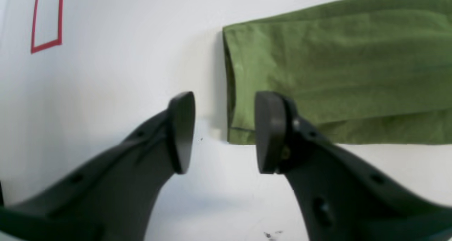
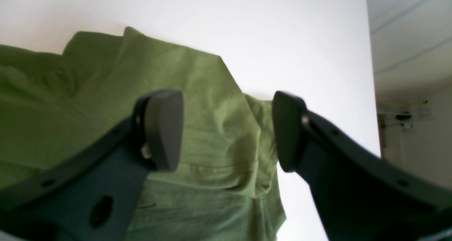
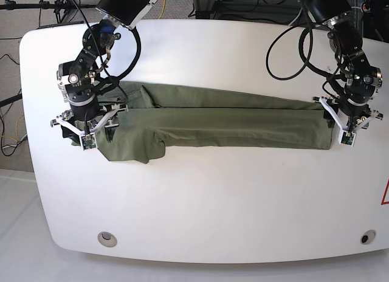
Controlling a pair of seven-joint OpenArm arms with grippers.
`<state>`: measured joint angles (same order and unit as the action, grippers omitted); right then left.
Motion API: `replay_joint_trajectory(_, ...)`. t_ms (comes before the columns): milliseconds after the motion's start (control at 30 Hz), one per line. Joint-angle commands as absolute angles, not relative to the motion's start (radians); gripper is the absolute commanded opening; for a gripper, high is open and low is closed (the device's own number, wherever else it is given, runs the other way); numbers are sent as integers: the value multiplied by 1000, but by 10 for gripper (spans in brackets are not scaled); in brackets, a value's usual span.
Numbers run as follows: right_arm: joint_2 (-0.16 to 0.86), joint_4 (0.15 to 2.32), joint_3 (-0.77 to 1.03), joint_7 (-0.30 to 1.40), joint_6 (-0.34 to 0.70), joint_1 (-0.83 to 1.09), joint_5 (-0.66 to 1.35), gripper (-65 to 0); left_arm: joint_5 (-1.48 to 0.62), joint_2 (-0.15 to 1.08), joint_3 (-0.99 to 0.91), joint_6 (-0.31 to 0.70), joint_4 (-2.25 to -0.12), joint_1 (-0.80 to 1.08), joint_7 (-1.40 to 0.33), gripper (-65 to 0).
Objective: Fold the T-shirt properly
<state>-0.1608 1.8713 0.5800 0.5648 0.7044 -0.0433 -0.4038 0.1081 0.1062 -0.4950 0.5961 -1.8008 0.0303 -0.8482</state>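
T-shirt (image 3: 219, 125), folded into a long olive band, lies across the white counter (image 3: 200, 203); my left gripper (image 1: 224, 133) and right gripper (image 2: 227, 130) hover at opposite ends, jaws parted and empty, apparently ready for the next fold.

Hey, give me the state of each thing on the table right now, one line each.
Olive-green cotton T-shirt: folded lengthwise into a long band, flat on the white table, sleeve end bunched.
Left gripper: open, empty, over the shirt's end.
Right gripper: open, empty, above the bunched fabric.
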Motion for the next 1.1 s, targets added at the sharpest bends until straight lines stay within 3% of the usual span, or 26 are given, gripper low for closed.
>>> replay_joint_trajectory(0,-157,1892,574,534,698,-63,-389,-252,105,118,-497,593,-1812,26,-837,-400)
replay_joint_trajectory(700,-157,1877,570,538,698,-64,-388,-249,104,129,-499,593,-1797,31,-846,-453)
replay_joint_trajectory(900,-157,1880,571,535,698,-64,-387,-249,93,138,-506,592,-1787,29,-843,-430)
replay_joint_trajectory(1067,-157,1879,571,537,698,-66,-385,-252,98,135,-556,593,-1803,31,-864,-339)
